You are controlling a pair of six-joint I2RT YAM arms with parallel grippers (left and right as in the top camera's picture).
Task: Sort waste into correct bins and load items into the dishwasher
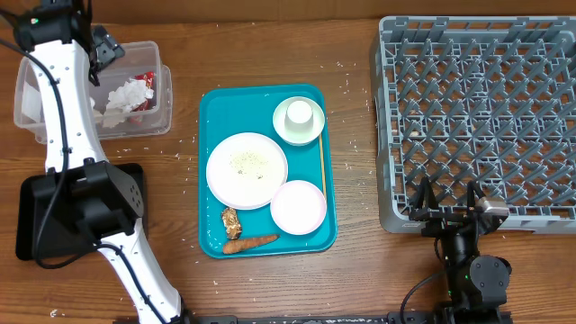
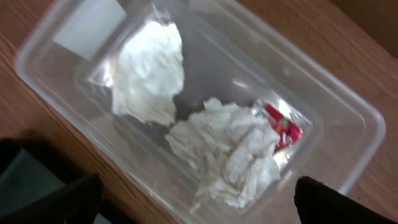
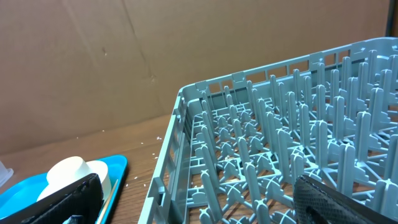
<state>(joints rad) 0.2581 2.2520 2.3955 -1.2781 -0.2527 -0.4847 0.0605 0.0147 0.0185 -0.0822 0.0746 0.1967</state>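
Observation:
A teal tray [image 1: 212, 108] holds a large white plate [image 1: 247, 169], a small white plate [image 1: 298, 206], a white cup [image 1: 299, 115] on a saucer, a chopstick [image 1: 321, 175] and food scraps [image 1: 243, 236]. A clear plastic bin [image 1: 155, 112] at the back left holds crumpled white tissues [image 2: 227, 149] and a red wrapper [image 2: 283, 127]. My left gripper [image 2: 199, 208] hovers open and empty over this bin. My right gripper [image 1: 445, 200] is open and empty at the front edge of the grey dishwasher rack [image 1: 477, 117]. The rack [image 3: 280, 143] and the cup [image 3: 71, 171] also show in the right wrist view.
A black bin [image 1: 36, 216] stands at the front left, beside the left arm's base. Small crumbs lie scattered on the wooden table around the tray. A cardboard wall stands behind the table.

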